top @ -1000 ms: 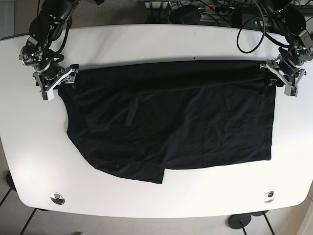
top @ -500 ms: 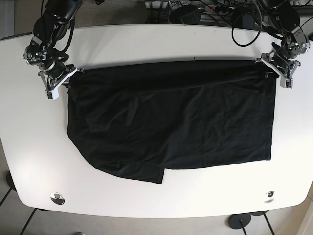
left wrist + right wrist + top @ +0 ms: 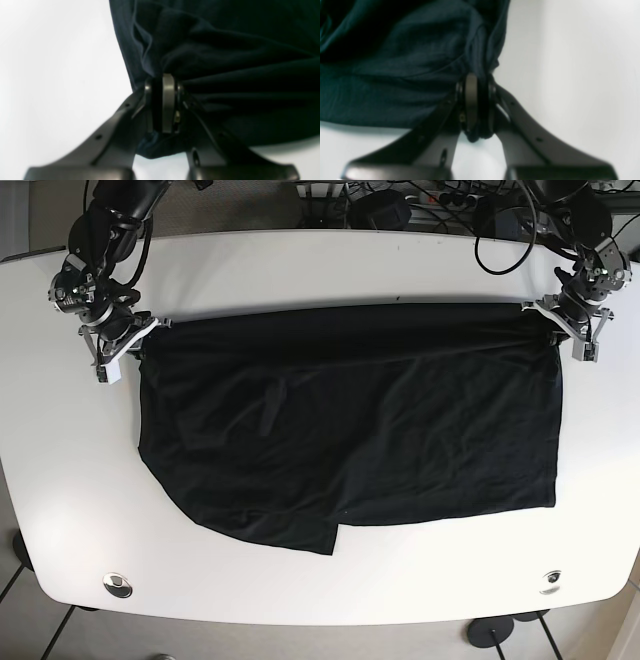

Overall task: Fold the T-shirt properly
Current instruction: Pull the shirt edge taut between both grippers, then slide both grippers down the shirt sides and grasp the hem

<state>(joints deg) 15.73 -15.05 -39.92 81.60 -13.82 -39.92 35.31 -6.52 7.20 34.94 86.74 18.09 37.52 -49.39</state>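
The left hand [image 3: 160,105] is clamped on a bunched corner of the black cotton T-shirt [image 3: 350,430], dark cloth being pinched between its narrow dark fingers [image 3: 168,102]. The right hand [image 3: 476,105] is likewise closed on the opposite corner, with a tuft of fabric hanging below the fingers [image 3: 470,102]. In the base view the left hand [image 3: 573,332] is seen at the far right corner of the garment and the right hand [image 3: 118,352] at the far left corner, so the far edge is stretched in a straight line between them.

Compared with a second ago, both hands have been drawn inward and slightly away from the near side, and the far edge has stayed about as it was. This is judged to be a gripping of the corners before the next fold. The shirt lies spread over the middle of the white oval table [image 3: 330,270], its near left edge curved and uneven.

No brand, label or writing can be read anywhere.
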